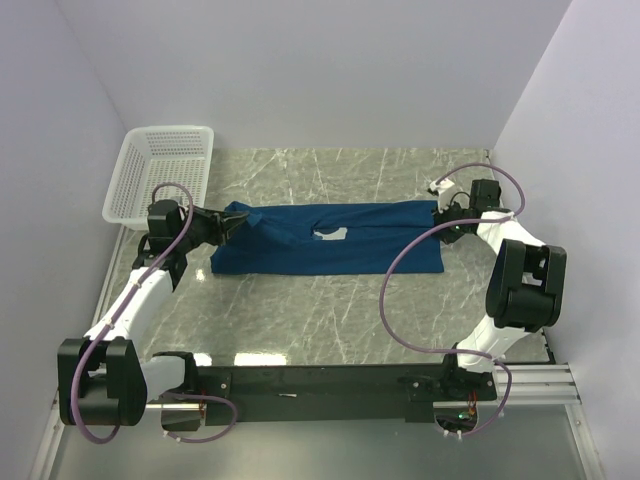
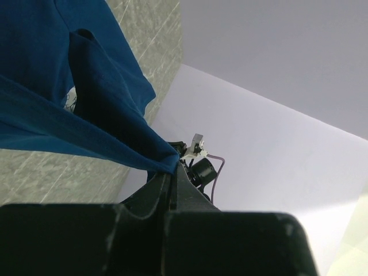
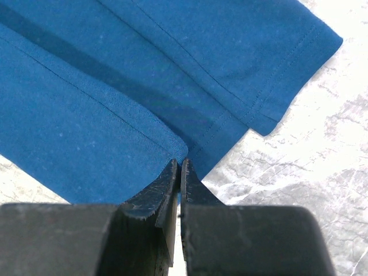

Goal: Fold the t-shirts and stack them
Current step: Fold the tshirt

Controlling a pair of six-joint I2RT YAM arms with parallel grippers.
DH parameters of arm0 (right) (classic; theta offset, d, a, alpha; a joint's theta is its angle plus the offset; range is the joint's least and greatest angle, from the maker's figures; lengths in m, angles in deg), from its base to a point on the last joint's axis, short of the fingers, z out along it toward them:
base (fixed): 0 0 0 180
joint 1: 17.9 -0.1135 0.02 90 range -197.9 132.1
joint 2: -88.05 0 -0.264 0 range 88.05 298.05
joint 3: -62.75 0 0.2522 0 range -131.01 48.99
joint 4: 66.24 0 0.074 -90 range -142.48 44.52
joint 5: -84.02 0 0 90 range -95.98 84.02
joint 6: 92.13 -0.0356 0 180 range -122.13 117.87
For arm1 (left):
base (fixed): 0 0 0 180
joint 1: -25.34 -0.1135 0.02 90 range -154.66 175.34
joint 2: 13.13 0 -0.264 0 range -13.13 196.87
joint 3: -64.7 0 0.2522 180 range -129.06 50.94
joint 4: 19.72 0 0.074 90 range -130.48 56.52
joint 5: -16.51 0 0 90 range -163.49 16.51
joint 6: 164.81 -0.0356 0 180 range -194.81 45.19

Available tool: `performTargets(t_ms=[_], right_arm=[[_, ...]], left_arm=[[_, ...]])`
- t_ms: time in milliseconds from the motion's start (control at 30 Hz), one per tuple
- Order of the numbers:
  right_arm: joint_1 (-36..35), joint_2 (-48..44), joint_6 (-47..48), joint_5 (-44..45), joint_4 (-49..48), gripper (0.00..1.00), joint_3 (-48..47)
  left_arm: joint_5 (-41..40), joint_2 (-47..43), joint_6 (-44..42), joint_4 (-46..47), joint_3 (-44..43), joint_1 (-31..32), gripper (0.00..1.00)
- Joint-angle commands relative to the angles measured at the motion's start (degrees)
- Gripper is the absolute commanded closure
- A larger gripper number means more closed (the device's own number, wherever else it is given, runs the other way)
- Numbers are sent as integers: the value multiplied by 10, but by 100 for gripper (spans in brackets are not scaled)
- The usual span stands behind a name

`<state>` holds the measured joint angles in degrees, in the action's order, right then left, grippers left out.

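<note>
One dark blue t-shirt (image 1: 330, 240) lies stretched left to right across the marble table (image 1: 330, 310), folded lengthwise, with a bit of pale print (image 1: 330, 236) showing at its middle. My left gripper (image 1: 232, 225) is shut on the shirt's left end and holds that corner well up. In the left wrist view the cloth (image 2: 57, 63) pulls taut into the closed left gripper (image 2: 172, 167). My right gripper (image 1: 438, 214) is shut on the shirt's right end. The right wrist view shows a folded edge of the fabric (image 3: 115, 86) pinched in the right gripper (image 3: 180, 165), low over the table.
A white lattice basket (image 1: 170, 131) stands at the back left, just behind the left arm. Walls close in the table on the left, back and right. Purple cables loop off both arms.
</note>
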<state>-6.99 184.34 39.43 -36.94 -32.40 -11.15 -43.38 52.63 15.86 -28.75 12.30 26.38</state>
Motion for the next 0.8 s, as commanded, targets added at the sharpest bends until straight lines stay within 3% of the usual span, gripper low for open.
performTargets(t_ms=[0,467,567,600,633,767], right_arm=[[-5,4,-4,6,-14,100,-29],[-12,11,-8,12,-15,98,-32],[-13,13,-10,17,-16,87,-34],[-13,13,-17,20,-22,72,-31],[-12,10,-20,26,-25,67,-31],[-13,-4,-37,27,-39,56,-22]], left_arm=[[-1,-12,-12,8,0,-5,100],[1,-3,-16,13,1,-8,100],[3,2,-17,16,0,-8,100],[4,2,-19,17,0,-8,100],[3,5,-19,18,0,-8,100],[5,15,-23,20,-6,-8,100]])
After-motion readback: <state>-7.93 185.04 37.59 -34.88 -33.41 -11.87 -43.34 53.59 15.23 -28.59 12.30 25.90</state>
